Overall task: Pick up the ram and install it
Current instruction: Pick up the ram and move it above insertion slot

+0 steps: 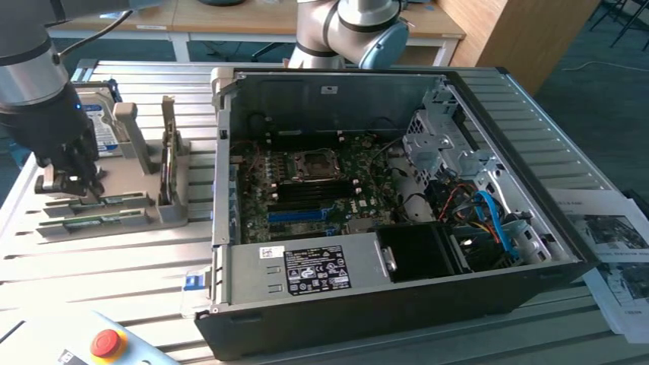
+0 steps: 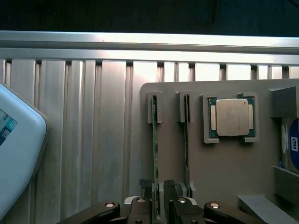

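Note:
Two ram sticks stand on edge in slots of a grey holder (image 2: pixel 224 186). My gripper (image 2: pixel 157 189) hangs low over the holder's end. One ram stick (image 2: pixel 155 154) runs between its fingertips, which stand close on either side with narrow gaps. The second stick (image 2: pixel 186 140) lies parallel beside it. In the exterior view, the gripper (image 1: pixel 77 182) is over the holder (image 1: pixel 172 209) at that view's left, just above the green ram sticks (image 1: pixel 121 200). The open computer case (image 1: pixel 406 296) shows the motherboard (image 1: pixel 315 186) with its blue slots (image 1: pixel 299 215).
A silver processor chip (image 2: pixel 232 116) sits in a holder pocket, and a blue-labelled hard drive (image 1: pixel 96 122) stands behind. A white pendant (image 2: pixel 18 154) with a red stop button (image 1: pixel 106 342) lies near the table's front. Papers (image 1: pixel 613 251) lie beside the case. Drive cages and cables (image 1: pixel 487 213) crowd the case.

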Action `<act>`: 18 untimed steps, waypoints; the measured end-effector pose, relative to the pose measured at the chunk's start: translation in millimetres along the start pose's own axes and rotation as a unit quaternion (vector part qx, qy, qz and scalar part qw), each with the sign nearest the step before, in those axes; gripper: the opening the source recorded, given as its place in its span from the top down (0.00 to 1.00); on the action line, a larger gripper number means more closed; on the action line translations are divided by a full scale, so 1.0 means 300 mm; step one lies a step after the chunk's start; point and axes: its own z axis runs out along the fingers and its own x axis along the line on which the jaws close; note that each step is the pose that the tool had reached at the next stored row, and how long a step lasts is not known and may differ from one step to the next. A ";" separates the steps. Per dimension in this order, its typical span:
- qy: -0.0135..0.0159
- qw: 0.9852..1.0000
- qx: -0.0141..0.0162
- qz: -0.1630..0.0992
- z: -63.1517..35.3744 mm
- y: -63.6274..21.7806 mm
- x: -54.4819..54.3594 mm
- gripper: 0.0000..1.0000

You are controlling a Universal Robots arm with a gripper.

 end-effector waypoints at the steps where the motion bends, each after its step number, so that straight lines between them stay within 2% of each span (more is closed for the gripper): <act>1: 0.000 1.000 0.000 0.000 0.000 0.000 0.000 0.75; 2: 0.000 1.000 0.000 0.000 0.000 0.000 0.017 0.75; 5: 0.000 1.000 0.000 0.000 0.001 0.000 0.031 0.75; 18: 0.000 1.000 0.000 0.000 0.006 0.000 0.018 0.75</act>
